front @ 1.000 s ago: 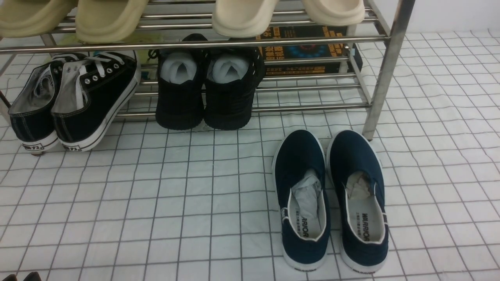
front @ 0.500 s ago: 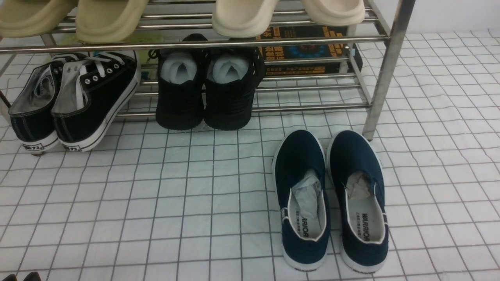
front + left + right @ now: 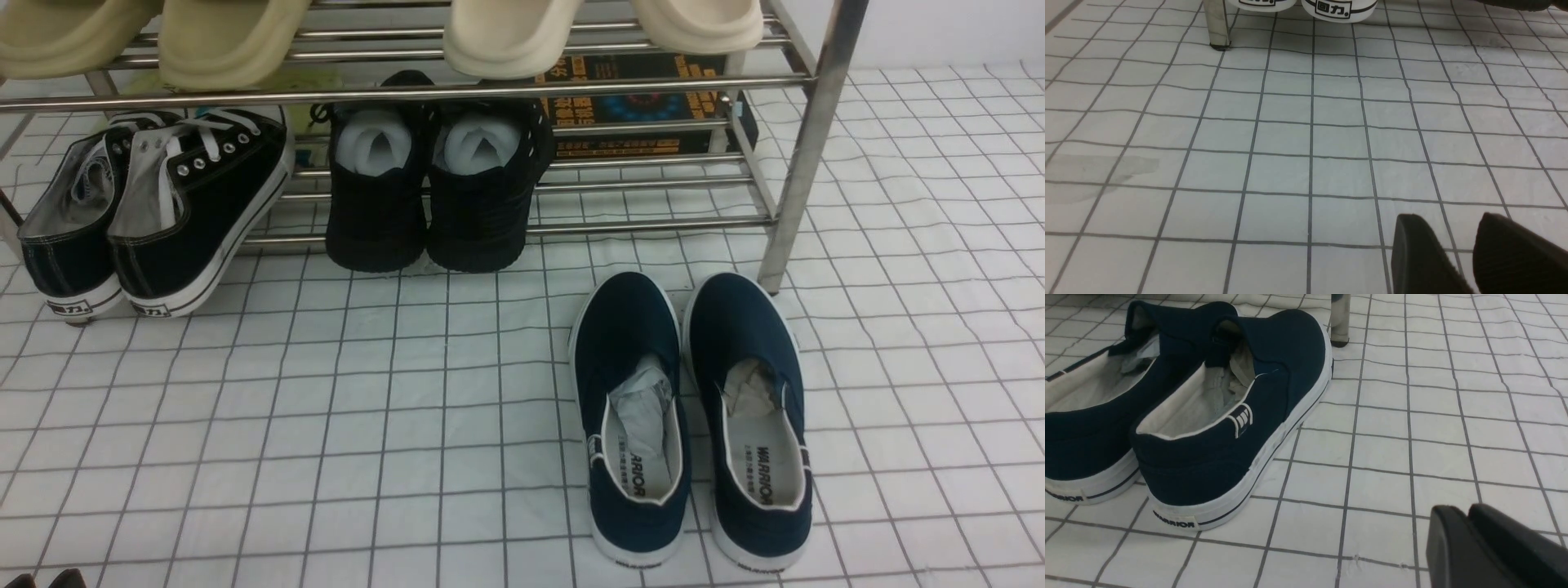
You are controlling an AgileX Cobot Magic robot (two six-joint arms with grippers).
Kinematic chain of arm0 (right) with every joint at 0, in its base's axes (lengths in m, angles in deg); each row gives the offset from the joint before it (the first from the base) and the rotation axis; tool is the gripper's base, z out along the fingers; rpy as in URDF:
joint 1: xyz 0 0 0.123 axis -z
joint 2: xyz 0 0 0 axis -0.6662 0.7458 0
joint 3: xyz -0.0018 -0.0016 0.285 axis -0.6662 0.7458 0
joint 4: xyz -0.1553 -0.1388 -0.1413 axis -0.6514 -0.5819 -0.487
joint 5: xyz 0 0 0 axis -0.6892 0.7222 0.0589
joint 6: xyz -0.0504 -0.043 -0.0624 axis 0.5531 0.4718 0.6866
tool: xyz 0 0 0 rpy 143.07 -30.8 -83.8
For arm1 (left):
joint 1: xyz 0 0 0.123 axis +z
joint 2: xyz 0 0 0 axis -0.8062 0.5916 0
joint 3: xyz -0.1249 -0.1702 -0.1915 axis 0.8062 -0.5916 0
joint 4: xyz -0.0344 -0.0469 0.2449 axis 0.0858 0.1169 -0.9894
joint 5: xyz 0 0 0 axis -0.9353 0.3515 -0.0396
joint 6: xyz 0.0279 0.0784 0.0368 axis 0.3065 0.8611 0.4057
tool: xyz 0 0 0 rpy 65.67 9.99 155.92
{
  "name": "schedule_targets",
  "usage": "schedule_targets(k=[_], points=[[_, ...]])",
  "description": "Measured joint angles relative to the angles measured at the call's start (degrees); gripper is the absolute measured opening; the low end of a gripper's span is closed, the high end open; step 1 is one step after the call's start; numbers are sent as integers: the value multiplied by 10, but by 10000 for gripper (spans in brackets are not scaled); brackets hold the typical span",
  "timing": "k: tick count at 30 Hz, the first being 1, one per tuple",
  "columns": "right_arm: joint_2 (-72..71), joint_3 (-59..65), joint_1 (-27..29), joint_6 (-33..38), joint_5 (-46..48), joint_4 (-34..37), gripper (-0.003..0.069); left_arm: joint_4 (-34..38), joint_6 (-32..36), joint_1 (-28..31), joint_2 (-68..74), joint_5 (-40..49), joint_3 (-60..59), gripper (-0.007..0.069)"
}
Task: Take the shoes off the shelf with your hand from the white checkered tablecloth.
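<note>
The navy shoes (image 3: 690,416) sit side by side on the white checkered tablecloth (image 3: 326,425) beside the shelf (image 3: 804,147), light, soft canvas best pinched at the heel rim, while the right gripper (image 3: 1470,522), empty, rests nearly closed nearby.

"WARRIOR" on shoes (image 3: 694,416) insoles, heels

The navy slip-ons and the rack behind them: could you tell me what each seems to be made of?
Navy slip-ons: matte woven-looking cloth, probably canvas, on smooth white soles, likely rubber. Rack: shiny silver tubes with mirror-like glints, apparently polished metal.
</note>
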Motion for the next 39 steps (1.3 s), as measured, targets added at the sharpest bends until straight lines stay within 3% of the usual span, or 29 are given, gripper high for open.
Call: schedule_targets(k=[12, 18, 39], points=[[0, 0, 2, 0, 0, 0, 92, 0, 0, 0, 0, 0, 0, 239], [0, 0, 49, 0, 0, 0, 97, 0, 0, 0, 0, 0, 0, 239], [0, 0, 101, -1, 0, 0, 123, 0, 0, 0, 0, 0, 0, 239]])
